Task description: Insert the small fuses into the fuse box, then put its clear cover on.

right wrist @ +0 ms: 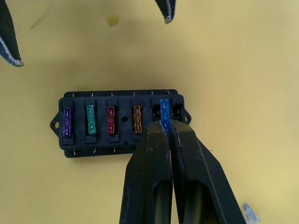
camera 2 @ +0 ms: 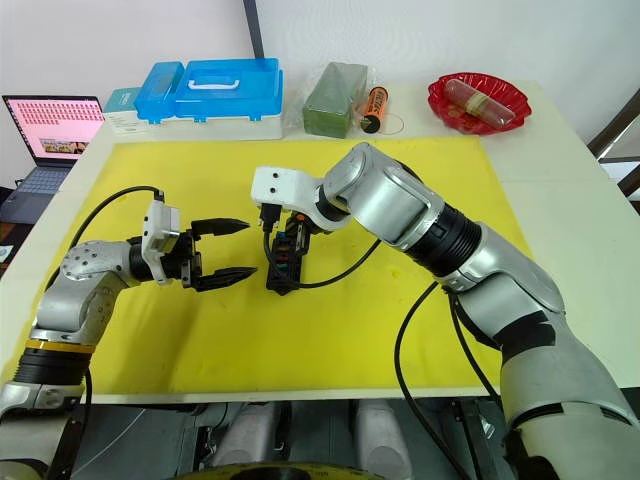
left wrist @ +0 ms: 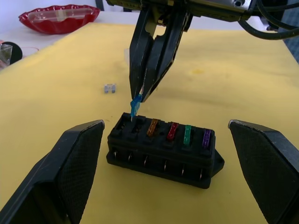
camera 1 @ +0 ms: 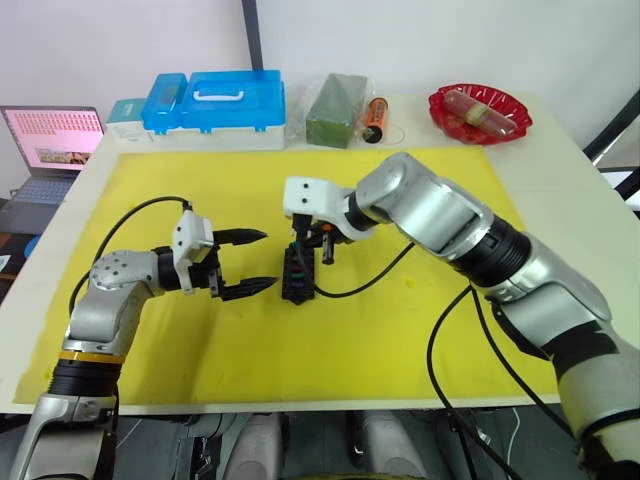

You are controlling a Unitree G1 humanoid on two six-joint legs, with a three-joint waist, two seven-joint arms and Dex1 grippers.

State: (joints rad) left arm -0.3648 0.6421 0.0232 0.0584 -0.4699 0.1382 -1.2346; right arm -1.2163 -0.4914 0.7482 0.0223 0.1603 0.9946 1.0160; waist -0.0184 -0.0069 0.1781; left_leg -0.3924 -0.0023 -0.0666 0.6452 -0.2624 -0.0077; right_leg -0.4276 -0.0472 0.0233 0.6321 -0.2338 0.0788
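The fuse box point(left wrist: 164, 149) sits on the yellow mat point(camera 1: 400, 330). Four slots hold purple point(right wrist: 67, 122), green point(right wrist: 91, 120), red point(right wrist: 110, 119) and orange point(right wrist: 137, 118) fuses. The right gripper point(left wrist: 138, 99) pinches a blue fuse point(left wrist: 135, 107) closed, its tip at the next slot. The left gripper point(camera 1: 255, 262) rests spread wide beside the box. A loose pale fuse point(left wrist: 109, 88) lies nearby.

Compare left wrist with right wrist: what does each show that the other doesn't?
Left wrist: the red dish far behind and the right gripper side-on, lowering the blue fuse. Right wrist: the fuse box from straight above. Both: purple, green, red and orange fuses seated, a loose pale fuse on the yellow mat.
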